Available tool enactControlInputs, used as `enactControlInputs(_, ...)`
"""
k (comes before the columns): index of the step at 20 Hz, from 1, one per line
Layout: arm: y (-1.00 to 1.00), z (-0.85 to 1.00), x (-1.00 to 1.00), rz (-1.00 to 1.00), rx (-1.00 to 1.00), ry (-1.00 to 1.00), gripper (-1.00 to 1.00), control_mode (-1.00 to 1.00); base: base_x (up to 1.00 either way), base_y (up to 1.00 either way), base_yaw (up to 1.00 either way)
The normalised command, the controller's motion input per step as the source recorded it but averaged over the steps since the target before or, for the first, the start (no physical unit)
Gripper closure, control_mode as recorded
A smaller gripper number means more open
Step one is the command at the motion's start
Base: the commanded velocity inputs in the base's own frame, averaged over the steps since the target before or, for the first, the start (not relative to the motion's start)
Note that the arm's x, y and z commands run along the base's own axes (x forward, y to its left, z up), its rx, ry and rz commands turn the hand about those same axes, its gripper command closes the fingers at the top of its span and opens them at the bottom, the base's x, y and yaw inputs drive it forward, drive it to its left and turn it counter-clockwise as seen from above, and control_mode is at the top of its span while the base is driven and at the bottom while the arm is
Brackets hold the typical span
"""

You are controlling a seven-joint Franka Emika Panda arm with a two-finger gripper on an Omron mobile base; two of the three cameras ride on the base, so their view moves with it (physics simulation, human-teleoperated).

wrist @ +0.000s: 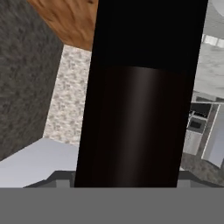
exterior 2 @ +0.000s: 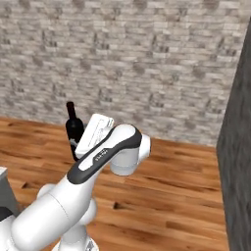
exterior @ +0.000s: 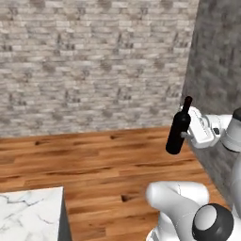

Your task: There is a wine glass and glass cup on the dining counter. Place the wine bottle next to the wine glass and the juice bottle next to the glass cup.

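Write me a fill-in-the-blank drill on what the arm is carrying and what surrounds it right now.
1. The gripper is shut on the ____ bottle.
2. The wine bottle hangs in the air above a floor made of ____.
3. The wall behind the bottle is built of ____.
4. The marble corner of the dining counter sits at the lower ____ of the left base view.

Missing words: wine; wood; brick; left
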Motion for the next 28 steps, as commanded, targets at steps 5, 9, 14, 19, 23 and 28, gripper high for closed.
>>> enactControlInputs(5, 0.0, 0.0, 0.0, 0.0, 0.0, 0.0, 1.0, 1.0, 0.8, -0.03, 0.21)
enactControlInputs(9, 0.0, 0.0, 0.0, 0.0, 0.0, 0.0, 1.0, 1.0, 0.71, 0.0, 0.14)
enactControlInputs(14, 0.0, 0.0, 0.0, 0.0, 0.0, 0.0, 1.0, 1.0, 0.64, -0.01, 0.15)
enactControlInputs(19, 0.0, 0.0, 0.0, 0.0, 0.0, 0.0, 1.0, 1.0, 0.55, 0.0, 0.15)
enactControlInputs(23, 0.0, 0.0, 0.0, 0.0, 0.0, 0.0, 1.0, 1.0, 0.22, -0.05, 0.15)
enactControlInputs(28, 0.0, 0.0, 0.0, 0.0, 0.0, 0.0, 1.0, 1.0, 0.26, 0.0, 0.1)
